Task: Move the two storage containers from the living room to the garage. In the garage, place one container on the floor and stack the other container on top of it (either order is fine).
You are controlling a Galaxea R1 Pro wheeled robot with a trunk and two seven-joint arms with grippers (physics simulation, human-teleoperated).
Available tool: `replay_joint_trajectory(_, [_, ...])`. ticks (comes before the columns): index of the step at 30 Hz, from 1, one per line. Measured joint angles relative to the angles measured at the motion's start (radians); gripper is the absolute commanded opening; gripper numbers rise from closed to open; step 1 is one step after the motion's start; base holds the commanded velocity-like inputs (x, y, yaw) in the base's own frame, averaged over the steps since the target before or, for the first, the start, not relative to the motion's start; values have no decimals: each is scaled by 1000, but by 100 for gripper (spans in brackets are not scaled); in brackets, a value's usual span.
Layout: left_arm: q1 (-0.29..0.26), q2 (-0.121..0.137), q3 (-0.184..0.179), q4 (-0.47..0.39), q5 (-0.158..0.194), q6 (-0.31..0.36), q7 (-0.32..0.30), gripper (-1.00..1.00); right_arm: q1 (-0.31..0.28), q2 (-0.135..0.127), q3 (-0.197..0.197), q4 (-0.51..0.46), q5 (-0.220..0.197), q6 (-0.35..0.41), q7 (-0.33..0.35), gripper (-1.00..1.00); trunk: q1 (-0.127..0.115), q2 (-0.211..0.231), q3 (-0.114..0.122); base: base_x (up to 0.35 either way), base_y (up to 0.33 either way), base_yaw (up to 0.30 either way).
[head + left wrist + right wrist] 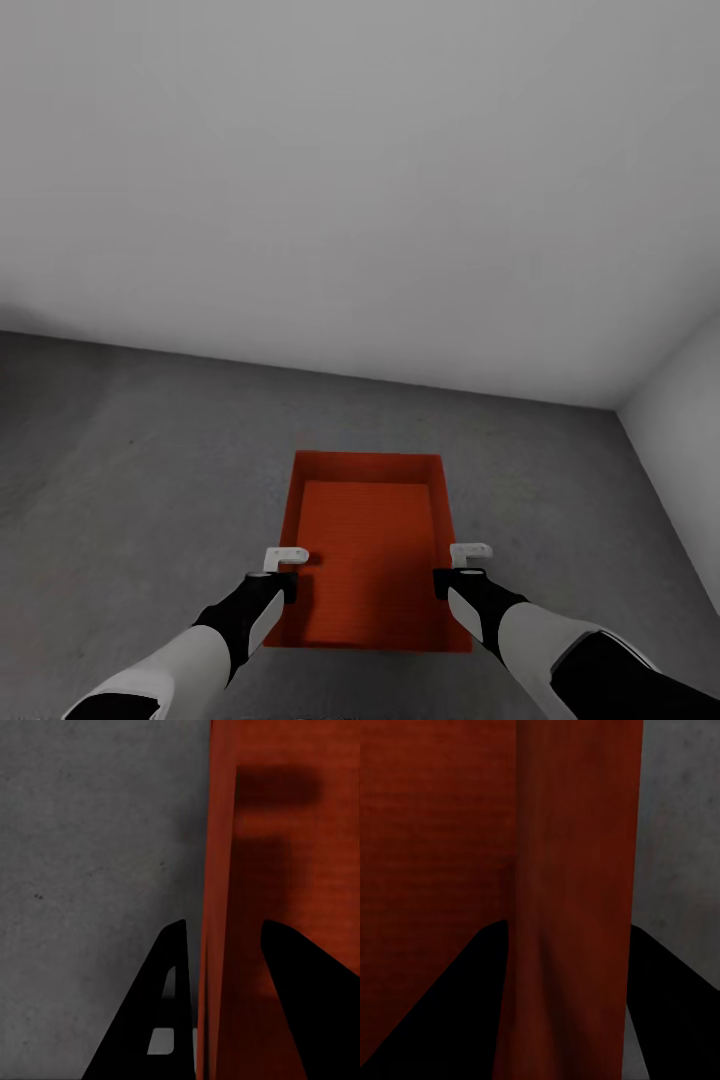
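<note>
One orange-red storage container (370,540) sits low over the garage's rough grey floor (130,480), open side up and nothing inside; I cannot tell whether it touches the floor. My left gripper (288,566) is shut on its left wall, and my right gripper (462,566) is shut on its right wall. The left wrist view has the container wall (217,870) running between the two dark fingers of the left gripper (221,934). Seen from the right wrist, the container wall (574,870) fills the gap of the right gripper (570,930).
A pale grey wall (360,180) stands close ahead of the container. A second wall (690,450) meets it in a corner at the right. Bare concrete floor stretches out to the left.
</note>
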Motion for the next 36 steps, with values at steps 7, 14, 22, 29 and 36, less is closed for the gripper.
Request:
replay_joint_trajectory(7, [0,0,0,0,0,0,0,-100,0,0,-1,0,0,0,0,-100,0,0,-11,0,0,9])
replay_joint_trajectory(14, [0,0,0,0,-1,0,0,-100,0,0,0,0,0,-1,0,-100,0,0,-14,102,12,8])
replay_joint_trajectory(22, [0,0,0,0,0,0,0,-100,0,0,0,0,0,0,0,-100,0,0,-14,171,29,0])
replay_joint_trajectory(29, [0,0,0,-1,-1,0,0,-100,0,0,-1,0,1,-1,1,-100,0,0,-14,7,1,117])
replay_joint_trajectory(36, [0,0,0,0,0,0,0,-100,0,0,-1,0,1,-1,0,-100,0,0,-14,0,0,42])
